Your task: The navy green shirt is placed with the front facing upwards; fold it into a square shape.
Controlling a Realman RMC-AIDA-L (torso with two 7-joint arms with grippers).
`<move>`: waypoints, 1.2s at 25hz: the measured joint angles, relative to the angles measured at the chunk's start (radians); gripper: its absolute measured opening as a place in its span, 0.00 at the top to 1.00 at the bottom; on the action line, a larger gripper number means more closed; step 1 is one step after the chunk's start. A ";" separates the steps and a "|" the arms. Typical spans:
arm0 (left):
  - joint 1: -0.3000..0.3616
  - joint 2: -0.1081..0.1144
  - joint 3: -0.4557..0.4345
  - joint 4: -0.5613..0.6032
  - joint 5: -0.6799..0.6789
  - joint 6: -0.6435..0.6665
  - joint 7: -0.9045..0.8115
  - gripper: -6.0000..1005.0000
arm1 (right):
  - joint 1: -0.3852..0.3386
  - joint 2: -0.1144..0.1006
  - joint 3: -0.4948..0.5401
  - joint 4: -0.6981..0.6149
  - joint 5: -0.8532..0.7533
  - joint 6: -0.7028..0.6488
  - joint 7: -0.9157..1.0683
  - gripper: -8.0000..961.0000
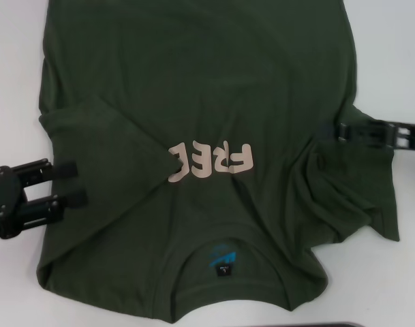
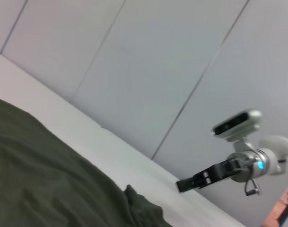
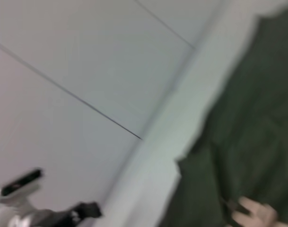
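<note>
The navy green shirt (image 1: 214, 102) spread front-up on the white desk (image 1: 16, 61), one sleeve folded in.

The shirt covers most of the desk, its collar nearest the robot; the left sleeve is folded inward over the chest and hides the end of the pale "FREE" lettering (image 1: 210, 161), while the right sleeve lies bunched at the shirt's right edge. The left hand (image 1: 69, 184) sits at the shirt's left edge beside the folded sleeve, its two fingers parted with nothing between them. The right hand (image 1: 330, 131) lies over the bunched right sleeve; it does not grip the cloth. Inside the collar are a blue print (image 1: 221, 256) and a small black tag (image 1: 223, 270).
</note>
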 joint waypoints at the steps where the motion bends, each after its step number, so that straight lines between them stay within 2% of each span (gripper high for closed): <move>1: 0.000 0.000 0.002 0.002 0.000 0.004 0.001 0.33 | -0.001 -0.021 0.002 -0.003 -0.028 -0.002 0.044 0.05; 5: 0.004 0.000 0.040 0.028 0.000 0.030 0.005 0.33 | -0.018 -0.107 0.008 -0.032 -0.086 -0.040 0.190 0.05; 7: 0.008 0.000 0.068 0.037 0.001 0.035 0.004 0.33 | -0.033 -0.134 0.013 -0.079 -0.118 -0.043 0.257 0.05; 8: 0.009 0.001 0.078 0.038 0.001 0.035 0.003 0.33 | -0.039 -0.139 0.020 -0.106 -0.144 -0.041 0.285 0.05; 11: 0.009 0.001 0.088 0.038 0.000 0.035 -0.004 0.33 | -0.045 -0.143 0.067 -0.178 -0.239 -0.038 0.345 0.05; 15: -0.001 0.000 0.084 0.034 -0.009 0.038 -0.032 0.33 | -0.035 -0.144 0.121 -0.195 -0.309 -0.017 0.388 0.05; 22: -0.030 0.011 0.098 0.031 -0.002 0.046 -0.107 0.33 | -0.023 -0.145 0.119 -0.198 -0.349 0.054 0.410 0.05; 30: -0.025 0.005 0.133 0.036 -0.001 0.045 -0.102 0.33 | -0.002 -0.141 0.116 -0.189 -0.417 0.085 0.433 0.05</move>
